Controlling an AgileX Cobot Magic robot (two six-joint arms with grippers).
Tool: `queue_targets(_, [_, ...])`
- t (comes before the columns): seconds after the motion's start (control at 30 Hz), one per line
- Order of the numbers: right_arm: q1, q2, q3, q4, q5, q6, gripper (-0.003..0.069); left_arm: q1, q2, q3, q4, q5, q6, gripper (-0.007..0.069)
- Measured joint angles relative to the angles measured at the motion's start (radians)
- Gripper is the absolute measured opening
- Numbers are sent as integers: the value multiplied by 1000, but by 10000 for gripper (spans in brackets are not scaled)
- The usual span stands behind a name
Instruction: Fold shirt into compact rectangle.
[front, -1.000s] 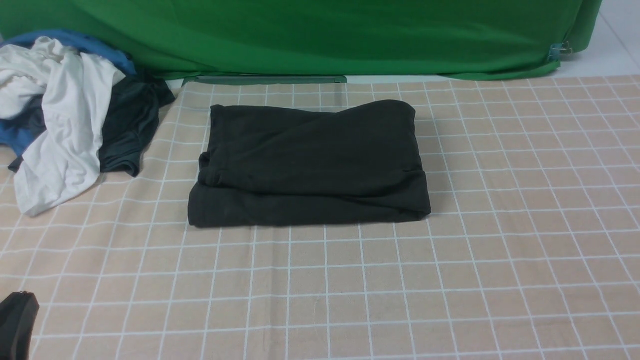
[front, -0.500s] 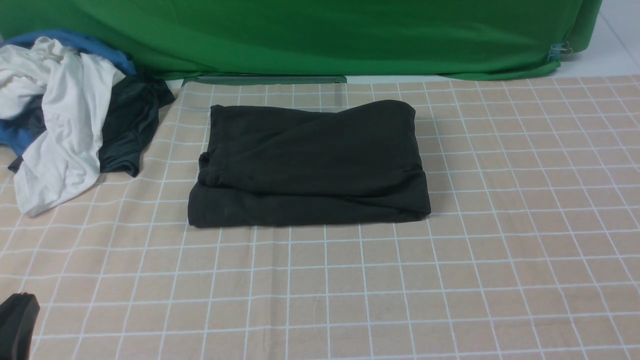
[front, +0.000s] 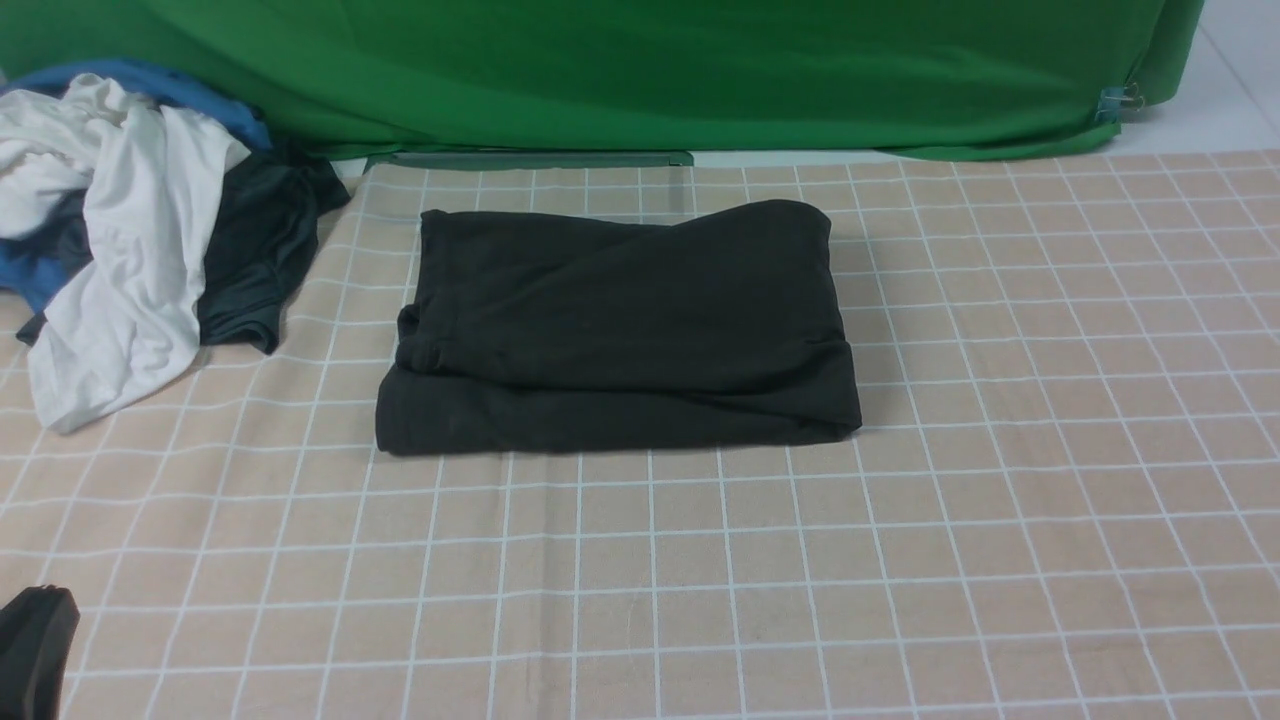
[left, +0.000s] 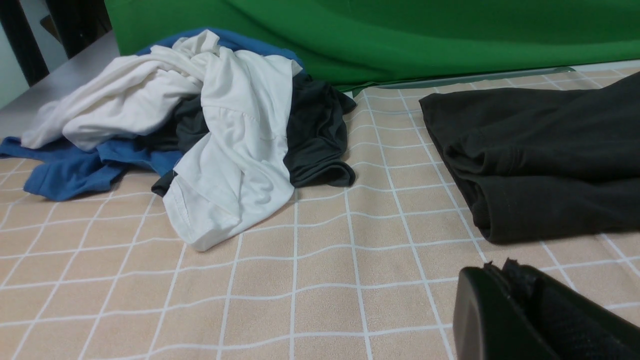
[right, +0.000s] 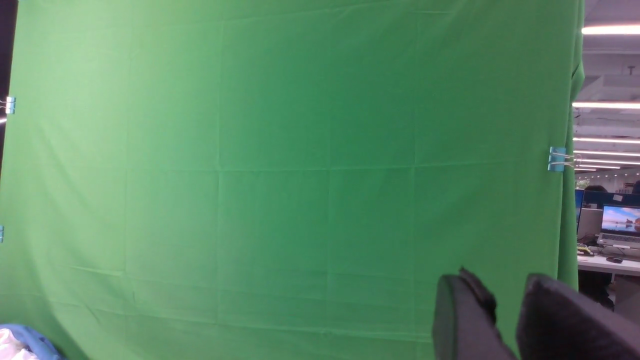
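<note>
The black shirt (front: 620, 325) lies folded into a thick rectangle in the middle of the checked tablecloth (front: 700, 580), with no print or label showing. Its near left corner also appears in the left wrist view as shirt (left: 545, 150). My left gripper (front: 35, 640) sits low at the table's near left corner, well clear of the shirt. In its own wrist view the left gripper (left: 500, 267) is shut with nothing in it. My right gripper (right: 505, 285) is outside the front view. It points at the green backdrop, a gap between its fingers, holding nothing.
A heap of clothes lies at the back left: a white garment (front: 130, 250), a blue one (front: 150, 85) and a dark grey-teal one (front: 260, 250). The green backdrop (front: 640, 70) hangs along the far edge of the table.
</note>
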Motion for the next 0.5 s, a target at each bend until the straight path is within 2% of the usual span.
queue_targets(0.17, [-69,-30,11,0,125,-90,217,0,0,1,0,0,0,20])
queue_targets(0.23, [-144,-37,52,0,207,-111,217,0,0,1,0,0,0,20])
queue_targets(0.27, [-151,-38,57,0,213,-111,217,0,0,1,0,0,0,20])
queue_targets(0.4, [-270,-95,233,-3,301,-127,217,0,0,1,0,0,0,20])
queue_targets(0.5, [-288,-162,357,-7,319,-127,217,0,0,1,0,0,0,20])
